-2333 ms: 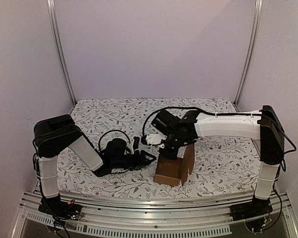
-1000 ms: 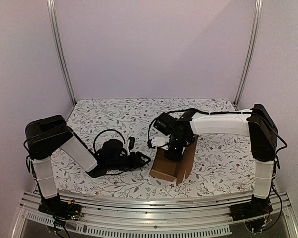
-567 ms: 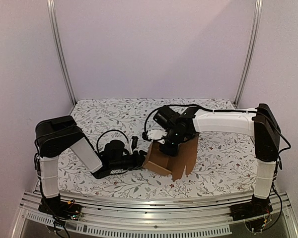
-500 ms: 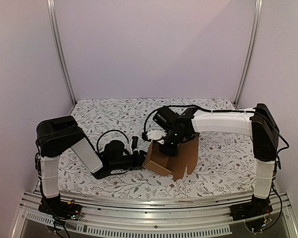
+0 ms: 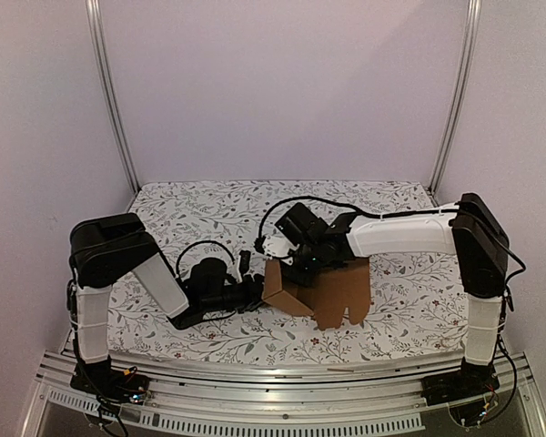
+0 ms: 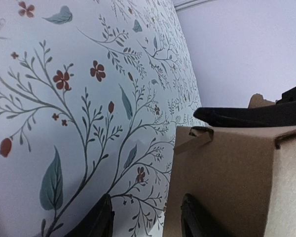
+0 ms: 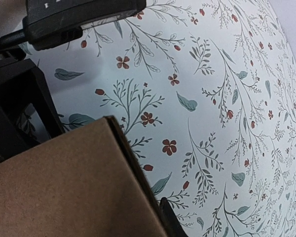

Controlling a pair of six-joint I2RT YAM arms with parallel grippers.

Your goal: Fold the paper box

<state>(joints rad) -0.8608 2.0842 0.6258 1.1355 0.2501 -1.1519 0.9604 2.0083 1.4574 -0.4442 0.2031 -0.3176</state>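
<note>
The paper box (image 5: 323, 289) of plain brown cardboard lies tilted on the floral cloth just right of centre, with its flaps spread toward the front right. My right gripper (image 5: 299, 264) reaches in from the right and is shut on the box's upper wall. In the right wrist view the brown panel (image 7: 64, 182) fills the lower left, one dark fingertip (image 7: 170, 217) shows beside its edge, and the other finger is hidden behind it. My left gripper (image 5: 255, 291) lies low at the box's left side. It (image 6: 145, 222) is open, with the box's near edge (image 6: 227, 177) standing between its fingers.
The floral cloth (image 5: 191, 214) covers the table. Aluminium posts (image 5: 109, 100) (image 5: 455, 100) stand at the back corners against pale walls. A metal rail (image 5: 282, 369) runs along the near edge. The right arm's white link (image 5: 400, 232) stretches over the right half.
The right gripper has turned the box, spreading its flaps toward the front. The left gripper is still at the box's left side.
</note>
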